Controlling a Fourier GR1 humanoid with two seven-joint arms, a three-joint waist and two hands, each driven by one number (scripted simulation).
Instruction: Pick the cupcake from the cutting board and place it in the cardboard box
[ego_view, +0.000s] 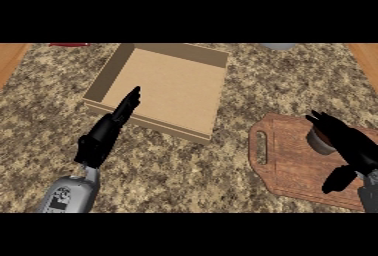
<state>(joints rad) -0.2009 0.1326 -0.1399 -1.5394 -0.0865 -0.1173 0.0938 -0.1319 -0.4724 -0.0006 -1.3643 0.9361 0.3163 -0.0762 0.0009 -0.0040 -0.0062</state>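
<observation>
Cupcake (321, 139): small round thing w/ a grey-brown wrapper and darker brown top, only partly seen since the right hand covers most of it. It sits on the reddish-brown wooden cutting board (295, 167), toward the board's far right part. Can't make out frosting or any detail on top.

Cutting board lies at the right of the speckled brown granite tabletop (192, 170), a bit tilted, w/ a slot handle on its left end. Board's near right corner runs behind the right forearm.

Right hand (347, 145), black, comes in from the near right edge; fingers reach over the cupcake w/ tips pointing to the far left, thumb hanging apart nearer on the board. Fingers look nearly straight and open over the cupcake, not yet closed round it.

Open shallow tan cardboard box (159, 85) sits at the far left-centre of the tabletop, well apart from the board, nothing seen inside.

Left hand (111, 127), black on a grey forearm, shows at left; fingers straight and pressed together, tips over the box's near left edge, holding nothing.
</observation>
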